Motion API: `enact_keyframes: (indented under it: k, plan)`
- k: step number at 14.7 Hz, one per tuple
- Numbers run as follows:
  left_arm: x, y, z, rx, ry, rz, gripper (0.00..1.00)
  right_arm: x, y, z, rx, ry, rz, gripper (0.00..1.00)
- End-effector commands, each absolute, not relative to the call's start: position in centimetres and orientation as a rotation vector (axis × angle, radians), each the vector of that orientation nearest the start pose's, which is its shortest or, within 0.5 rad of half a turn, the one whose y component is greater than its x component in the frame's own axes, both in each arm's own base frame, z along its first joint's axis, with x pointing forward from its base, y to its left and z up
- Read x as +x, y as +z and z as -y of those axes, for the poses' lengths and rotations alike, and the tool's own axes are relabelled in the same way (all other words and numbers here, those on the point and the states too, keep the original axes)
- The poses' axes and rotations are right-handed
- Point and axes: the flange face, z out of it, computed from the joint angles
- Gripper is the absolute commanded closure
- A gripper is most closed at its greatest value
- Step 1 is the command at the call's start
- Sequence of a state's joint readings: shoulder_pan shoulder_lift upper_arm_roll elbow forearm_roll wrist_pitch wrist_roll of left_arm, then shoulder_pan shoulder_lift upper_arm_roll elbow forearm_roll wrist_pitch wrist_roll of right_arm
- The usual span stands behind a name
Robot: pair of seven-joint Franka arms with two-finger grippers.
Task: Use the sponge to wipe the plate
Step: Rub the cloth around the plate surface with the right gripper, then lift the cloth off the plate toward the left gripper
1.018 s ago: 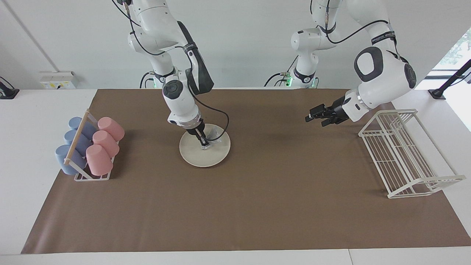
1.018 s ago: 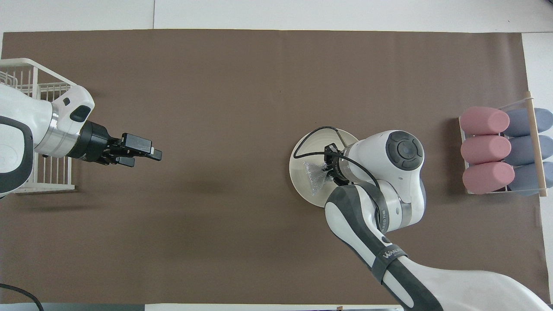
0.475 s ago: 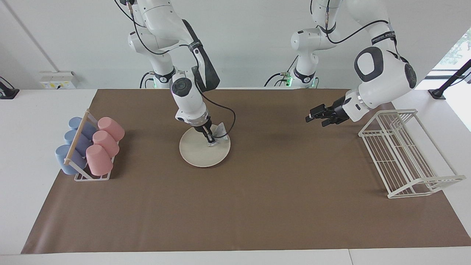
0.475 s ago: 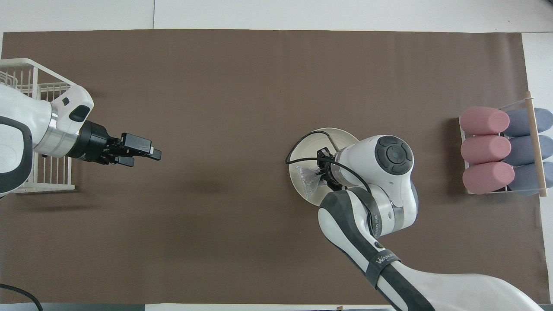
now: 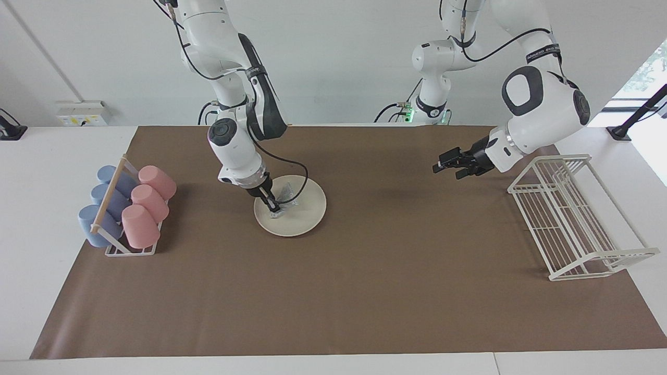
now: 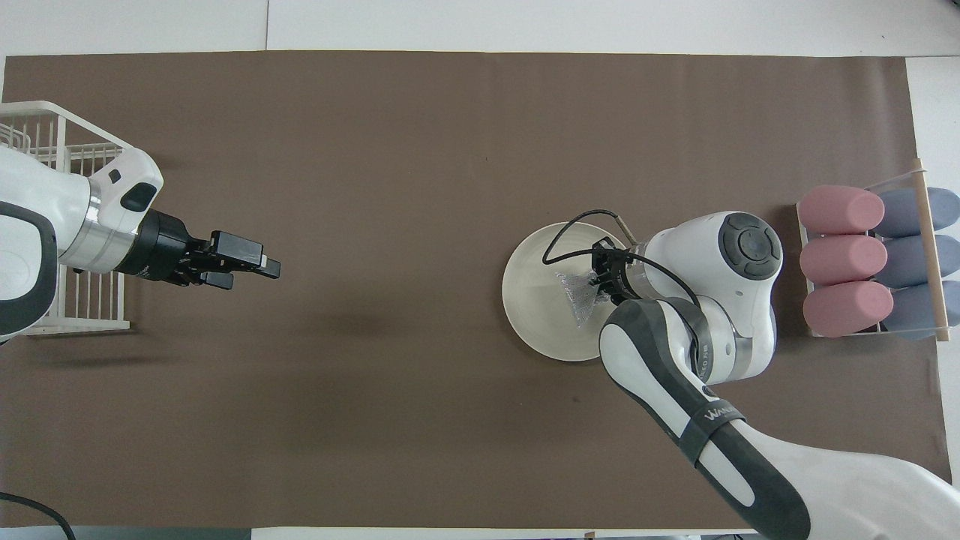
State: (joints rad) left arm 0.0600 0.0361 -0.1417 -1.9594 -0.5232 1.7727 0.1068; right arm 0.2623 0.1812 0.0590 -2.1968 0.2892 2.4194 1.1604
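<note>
The cream-white plate (image 5: 305,214) (image 6: 534,319) lies flat on the brown mat, toward the right arm's end of the table. My right gripper (image 5: 273,209) (image 6: 598,288) points down onto it and is shut on the silvery mesh sponge (image 5: 285,195) (image 6: 576,289). The sponge is pressed on the part of the plate nearest the cup rack. The right arm's wrist hides that edge of the plate in the overhead view. My left gripper (image 5: 442,167) (image 6: 264,267) waits open and holds nothing, raised over the mat beside the wire rack.
A rack of pink and blue cups (image 5: 127,208) (image 6: 870,259) stands at the right arm's end of the table. At the left arm's end stands a white wire rack (image 5: 570,216) (image 6: 52,225). A black cable (image 5: 307,179) loops over the plate.
The right gripper swept the sponge across the plate, first toward the left arm's end, then back toward the cup rack. The left arm has not moved.
</note>
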Motion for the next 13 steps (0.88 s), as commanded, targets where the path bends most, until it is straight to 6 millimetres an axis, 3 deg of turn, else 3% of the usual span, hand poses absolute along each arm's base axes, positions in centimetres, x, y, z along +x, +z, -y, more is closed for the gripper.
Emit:
enact_keyframes:
  k: [1,5,9,12,13]
  plan:
    - [53.6,45.5,8.8,2.648,-0.266,0.031,0.0,51.4,29.9,-19.9,-2.511,0.195,-1.565,1.0]
    - [53.6,45.3,8.7,2.65,-0.265,0.02,0.0,48.8,30.4,-26.8,-2.41,0.185,-1.688,1.0]
    - [53.5,45.4,8.7,2.651,-0.264,0.015,0.0,49.0,30.9,-27.2,-2.386,0.181,-1.706,1.0]
    - [53.5,45.3,8.7,2.651,-0.266,0.015,0.0,50.0,33.5,-28.0,-2.345,0.174,-1.714,1.0]
    - [53.4,45.3,8.7,2.651,-0.268,0.012,0.0,50.5,35.7,-28.6,-2.299,0.186,-1.754,1.0]
